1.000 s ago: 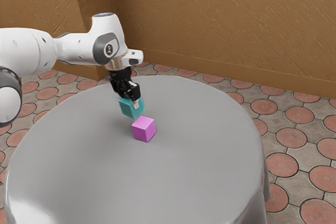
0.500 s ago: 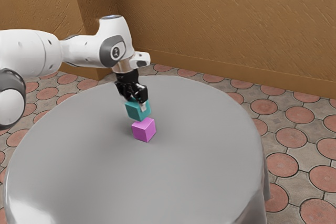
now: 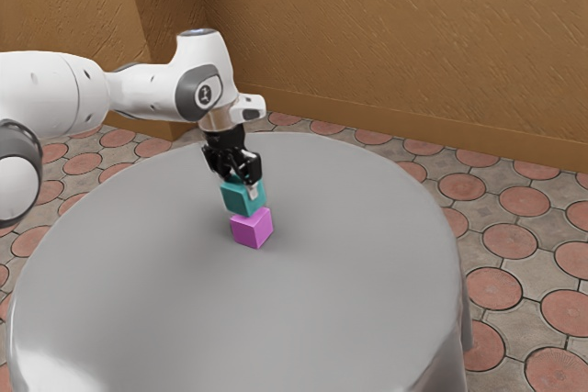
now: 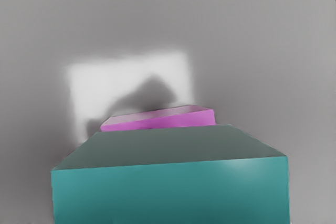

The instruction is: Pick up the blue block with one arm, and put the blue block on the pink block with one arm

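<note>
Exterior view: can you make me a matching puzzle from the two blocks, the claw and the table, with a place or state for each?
1 blue block
2 pink block
3 gripper
4 table

A grey and round
B sits directly on the table
C black, clamped on a block from two sides
D held right above the other block

Pairs: 1-D, 2-B, 3-C, 4-A.

Perhaps home: tiled floor, round table
</note>
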### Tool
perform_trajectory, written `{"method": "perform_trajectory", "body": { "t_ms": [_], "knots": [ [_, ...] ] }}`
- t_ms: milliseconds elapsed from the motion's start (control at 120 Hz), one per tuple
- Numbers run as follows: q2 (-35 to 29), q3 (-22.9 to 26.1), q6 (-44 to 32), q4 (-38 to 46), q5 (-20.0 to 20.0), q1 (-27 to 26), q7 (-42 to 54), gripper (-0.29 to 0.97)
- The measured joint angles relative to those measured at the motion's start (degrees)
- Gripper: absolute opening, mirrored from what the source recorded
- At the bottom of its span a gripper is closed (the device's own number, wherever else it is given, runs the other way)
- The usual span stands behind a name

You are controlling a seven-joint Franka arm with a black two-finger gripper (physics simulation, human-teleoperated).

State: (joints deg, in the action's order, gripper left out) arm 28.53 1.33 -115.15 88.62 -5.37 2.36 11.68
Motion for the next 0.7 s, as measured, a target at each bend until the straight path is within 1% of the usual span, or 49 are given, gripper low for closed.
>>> {"method": "perform_trajectory", "body": {
  "t_ms": [408,567,700],
  "knots": [
    [-0.1,0.0,-0.2,0.2,0.0,-0.1,-1.6,0.33],
    [-0.2,0.1,0.0,0.2,-0.4,-0.4,-1.7,0.49],
    [-0.5,0.0,0.0,0.2,-0.5,-0.4,-1.8,0.58]
  ]
}}
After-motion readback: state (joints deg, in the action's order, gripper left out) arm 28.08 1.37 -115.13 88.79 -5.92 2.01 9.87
